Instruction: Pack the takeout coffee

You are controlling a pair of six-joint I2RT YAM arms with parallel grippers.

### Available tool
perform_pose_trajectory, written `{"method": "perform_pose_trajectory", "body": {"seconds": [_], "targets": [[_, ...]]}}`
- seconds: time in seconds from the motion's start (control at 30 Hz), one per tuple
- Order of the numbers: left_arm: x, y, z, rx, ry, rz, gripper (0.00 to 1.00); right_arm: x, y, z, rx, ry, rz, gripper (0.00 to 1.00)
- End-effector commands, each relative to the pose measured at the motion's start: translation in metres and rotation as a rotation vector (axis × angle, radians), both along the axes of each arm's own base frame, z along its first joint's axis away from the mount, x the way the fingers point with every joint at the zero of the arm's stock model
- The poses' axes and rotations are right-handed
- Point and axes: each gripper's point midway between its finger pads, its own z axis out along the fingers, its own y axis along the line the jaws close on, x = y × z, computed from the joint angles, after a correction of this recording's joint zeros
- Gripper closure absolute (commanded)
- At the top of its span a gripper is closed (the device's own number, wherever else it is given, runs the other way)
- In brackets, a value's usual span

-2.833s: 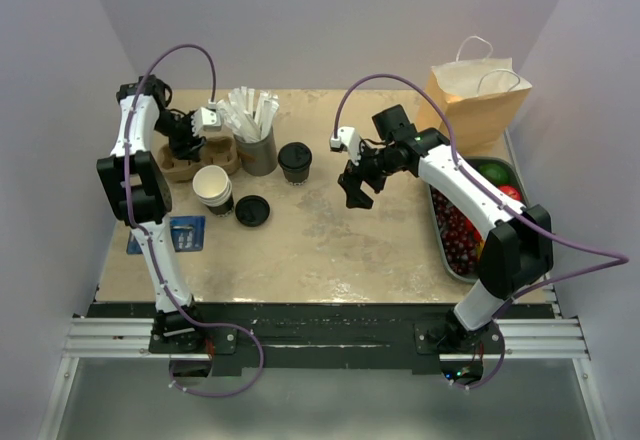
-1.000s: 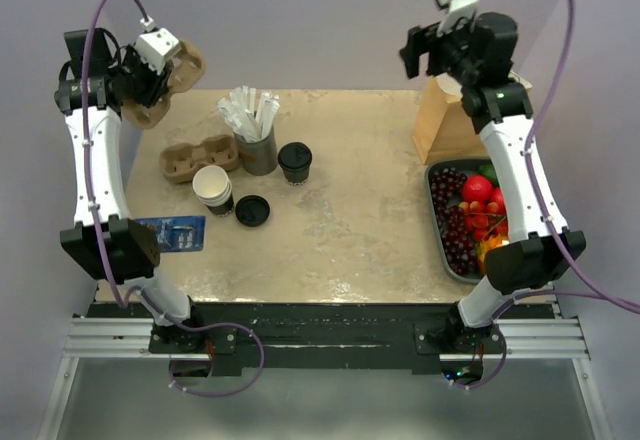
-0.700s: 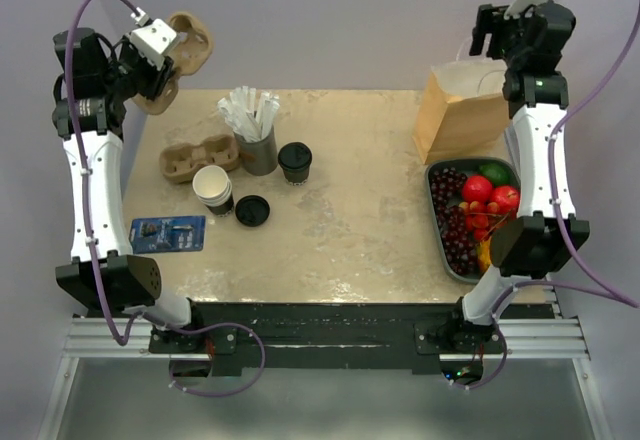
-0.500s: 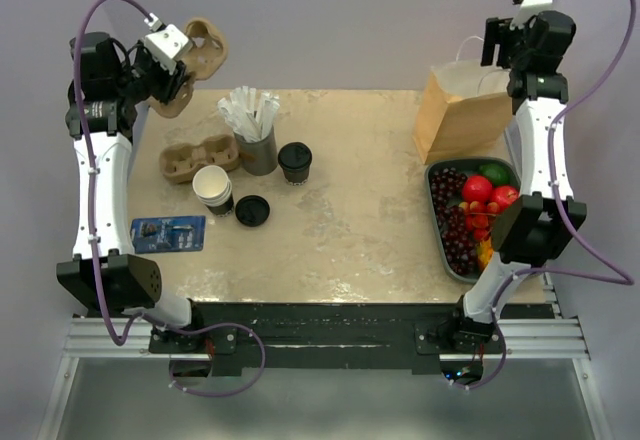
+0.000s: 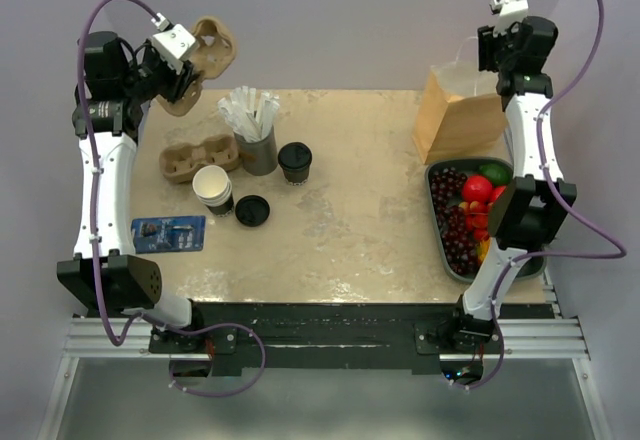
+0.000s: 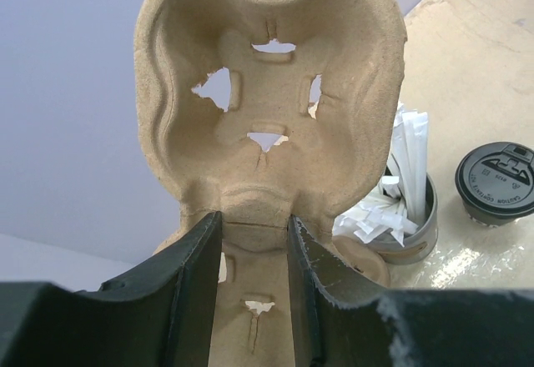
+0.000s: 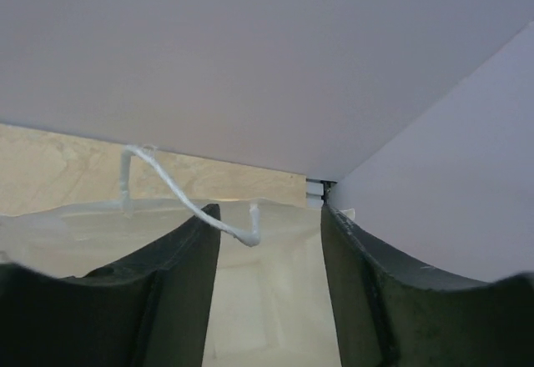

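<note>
left gripper: raised over the far-left corner, fingers pinching the centre rib of a pulp cup carrier, which hangs tilted in the air, both wells empty.

right gripper: high over the far-right corner, above the open mouth of the paper bag. jaws spread. the white bag handle loops between them and is not pinched.

takeout coffee: upright on the table, lid on, left of centre, just right of the tin of wrapped sticks. neither gripper is near it.

also on the table: a second carrier left of the tin, a stack of lidless cups and a loose black lid on its near side.

progress, as judged: early. carrier lifted, bag being addressed, nothing packed. left to do: get the coffee seated in a carrier well, then carrier and cup into the bag.
</note>
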Motion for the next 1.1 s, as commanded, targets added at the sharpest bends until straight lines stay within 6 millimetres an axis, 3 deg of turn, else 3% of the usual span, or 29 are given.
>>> {"method": "perform_pose_trajectory", "body": {"seconds": [0.0, 0.03, 0.1, 0.13, 0.17, 0.27, 0.43, 0.47, 0.53, 0.57, 0.6, 0.63, 0.73, 0.83, 1.07], "targets": [[-0.009, -0.013, 0.024, -0.016, -0.068, -0.039, 1.0, 0.007, 0.007, 0.033, -0.044, -0.095, 0.056, 0.52], [-0.009, -0.015, 0.024, -0.013, -0.068, -0.044, 1.0, 0.007, 0.008, 0.033, -0.049, -0.092, 0.063, 0.64], [-0.01, -0.019, 0.024, -0.014, -0.071, -0.053, 1.0, 0.006, 0.012, 0.035, -0.052, -0.092, 0.082, 0.76], [-0.011, -0.02, 0.025, -0.014, -0.073, -0.058, 1.0, 0.003, 0.013, 0.038, -0.054, -0.096, 0.088, 0.95], [-0.011, -0.023, 0.024, -0.017, -0.07, -0.066, 1.0, 0.001, 0.014, 0.044, -0.051, -0.105, 0.091, 1.0], [-0.016, -0.031, 0.023, -0.016, -0.068, -0.092, 1.0, -0.013, 0.026, 0.067, -0.041, -0.149, 0.14, 1.0], [-0.024, -0.04, 0.023, -0.019, -0.079, -0.127, 1.0, -0.042, 0.07, 0.106, -0.03, -0.202, 0.267, 1.0], [-0.025, -0.043, 0.024, -0.02, -0.083, -0.136, 1.0, -0.054, 0.086, 0.121, -0.034, -0.23, 0.298, 1.0], [-0.029, -0.048, 0.027, -0.024, -0.091, -0.164, 1.0, -0.064, 0.103, 0.126, -0.027, -0.23, 0.327, 1.0], [-0.03, -0.052, 0.028, -0.026, -0.097, -0.18, 1.0, -0.076, 0.123, 0.139, -0.028, -0.255, 0.358, 1.0], [-0.033, -0.055, 0.031, -0.029, -0.104, -0.195, 1.0, -0.079, 0.128, 0.136, -0.023, -0.247, 0.36, 1.0], [-0.035, -0.058, 0.034, -0.032, -0.112, -0.206, 1.0, -0.086, 0.154, 0.14, -0.012, -0.255, 0.4, 1.0], [-0.043, -0.067, 0.043, -0.047, -0.128, -0.241, 1.0, -0.104, 0.189, 0.146, 0.001, -0.258, 0.45, 1.0], [-0.052, -0.075, 0.051, -0.06, -0.143, -0.26, 1.0, -0.121, 0.208, 0.148, 0.02, -0.249, 0.468, 1.0], [-0.065, -0.078, 0.059, -0.048, -0.181, -0.26, 1.0, -0.153, 0.215, 0.146, 0.05, -0.202, 0.467, 1.0]]}}
